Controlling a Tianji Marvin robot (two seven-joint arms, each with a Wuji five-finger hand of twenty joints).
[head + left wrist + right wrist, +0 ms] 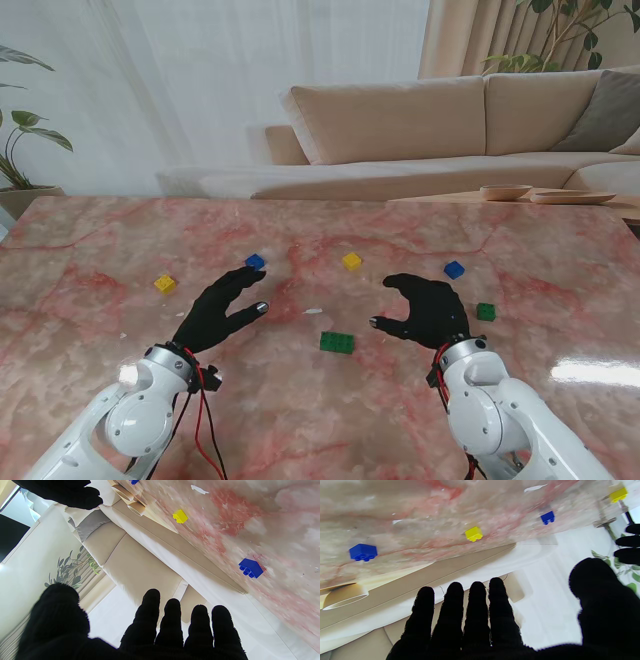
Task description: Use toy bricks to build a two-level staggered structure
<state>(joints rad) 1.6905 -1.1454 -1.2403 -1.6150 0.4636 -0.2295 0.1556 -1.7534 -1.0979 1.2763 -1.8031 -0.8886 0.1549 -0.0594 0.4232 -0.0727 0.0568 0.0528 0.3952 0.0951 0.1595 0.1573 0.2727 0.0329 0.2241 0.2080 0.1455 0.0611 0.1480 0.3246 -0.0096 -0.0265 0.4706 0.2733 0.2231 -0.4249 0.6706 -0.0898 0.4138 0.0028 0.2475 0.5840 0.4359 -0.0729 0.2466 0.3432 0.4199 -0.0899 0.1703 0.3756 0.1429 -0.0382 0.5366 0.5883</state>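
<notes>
Stand view: left hand point(220, 310) and right hand point(428, 306) hover with fingers spread, holding nothing, flanking a green toy brick point(337, 342) on the marble tabletop point(90, 330); smaller bricks, seemingly loose, lie scattered farther off.

6 loose bricks flat on table: 2 yellow point(165, 284), 2 blue point(255, 262), 2 green point(337, 342)

Right robot hand point(495, 630) is empty: four fingers point(477, 610) extended side by side, thumb point(595, 585) set apart. On the marbled worktop point(420, 510) lie two blue bricks point(363, 552) point(547, 517) and two yellow bricks point(474, 534) point(618, 494), all well apart. The other robot hand's fingertips point(628, 547) show at the frame edge.
</notes>
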